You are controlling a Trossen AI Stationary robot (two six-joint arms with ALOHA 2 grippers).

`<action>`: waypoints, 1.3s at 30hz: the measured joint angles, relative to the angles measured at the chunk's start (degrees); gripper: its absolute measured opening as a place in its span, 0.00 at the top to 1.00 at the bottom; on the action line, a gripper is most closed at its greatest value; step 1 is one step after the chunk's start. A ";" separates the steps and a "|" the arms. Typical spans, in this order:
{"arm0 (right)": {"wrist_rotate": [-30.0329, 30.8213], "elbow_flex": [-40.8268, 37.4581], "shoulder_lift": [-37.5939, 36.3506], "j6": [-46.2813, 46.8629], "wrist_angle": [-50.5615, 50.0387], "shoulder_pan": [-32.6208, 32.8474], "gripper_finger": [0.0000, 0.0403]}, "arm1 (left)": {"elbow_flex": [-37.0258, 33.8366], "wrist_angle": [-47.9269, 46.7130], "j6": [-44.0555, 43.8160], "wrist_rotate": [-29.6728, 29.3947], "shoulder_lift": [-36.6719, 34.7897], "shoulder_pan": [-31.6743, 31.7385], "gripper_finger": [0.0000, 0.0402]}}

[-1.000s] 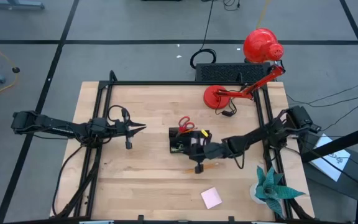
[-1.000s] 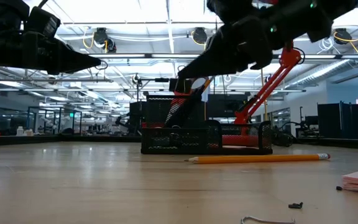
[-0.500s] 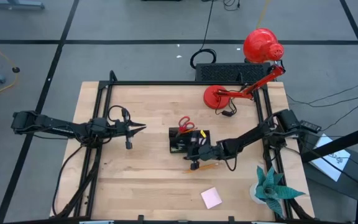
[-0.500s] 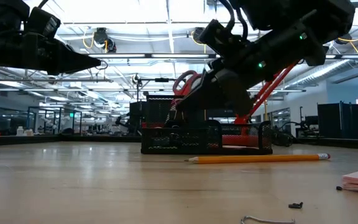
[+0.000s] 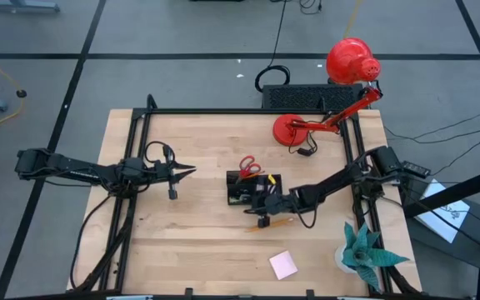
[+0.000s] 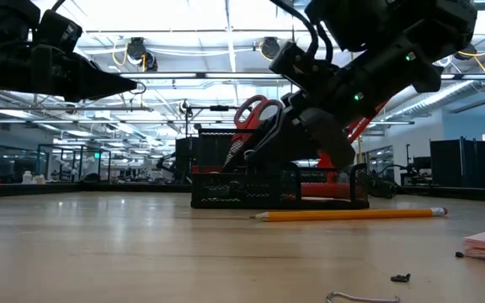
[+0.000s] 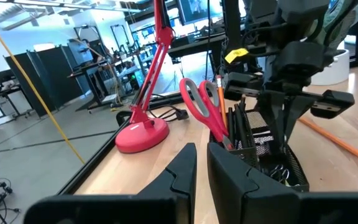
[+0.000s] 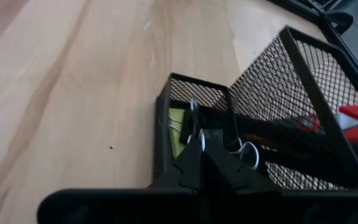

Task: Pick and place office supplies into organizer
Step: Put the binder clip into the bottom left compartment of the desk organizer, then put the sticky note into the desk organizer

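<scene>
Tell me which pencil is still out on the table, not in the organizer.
The orange pencil lying flat on the table in front of the mesh organizer; the others stand upright inside it, beside the scissors.

Overhead, table-level and two wrist views, all sharing the organizer (image 5: 253,189).

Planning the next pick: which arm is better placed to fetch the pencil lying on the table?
Right, probably. The right claw hangs at the organizer, just beside the pencil. The left claw waits apart, on the organizer's far side.
</scene>
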 joint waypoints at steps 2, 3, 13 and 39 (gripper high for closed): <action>0.00 0.00 0.00 0.90 -0.57 -0.27 0.99 | 0.00 0.00 0.07 -0.02 0.00 0.00 0.88; -0.02 0.02 -0.02 1.33 -0.69 -0.42 0.99 | 0.00 0.00 0.16 -0.02 -0.01 0.00 0.88; -0.56 0.02 -0.04 4.99 0.01 -0.84 0.92 | 0.00 0.00 0.44 -0.02 0.00 0.00 0.88; -7.81 3.41 -14.44 10.62 -16.81 16.72 0.64 | 0.00 -0.96 0.90 -0.09 -0.02 0.01 0.88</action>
